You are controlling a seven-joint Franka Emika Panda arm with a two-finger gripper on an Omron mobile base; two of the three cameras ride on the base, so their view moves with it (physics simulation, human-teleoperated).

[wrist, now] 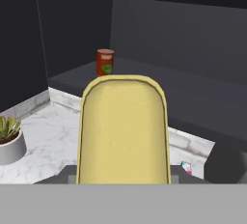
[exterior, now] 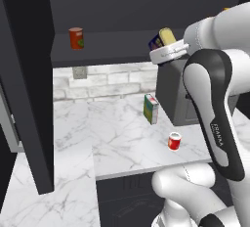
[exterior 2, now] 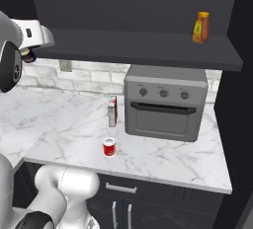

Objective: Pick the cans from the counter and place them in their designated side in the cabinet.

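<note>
Yellow-topped tin (exterior: 163, 38) aloft in your clamped claw (exterior: 168, 51), cabinet shelf (exterior: 117, 50) just ahead.
Red can (exterior: 174, 141) waits on the surface (exterior: 117, 143), five o'clock of the carton (exterior: 151, 108).

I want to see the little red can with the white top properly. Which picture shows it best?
The right base view: the red can stands unblocked on the counter. The left base view shows it too, near the arm.

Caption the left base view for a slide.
Tool lifts the yellow-topped tin toward the cabinet shelf; red can waits on the counter.
</note>
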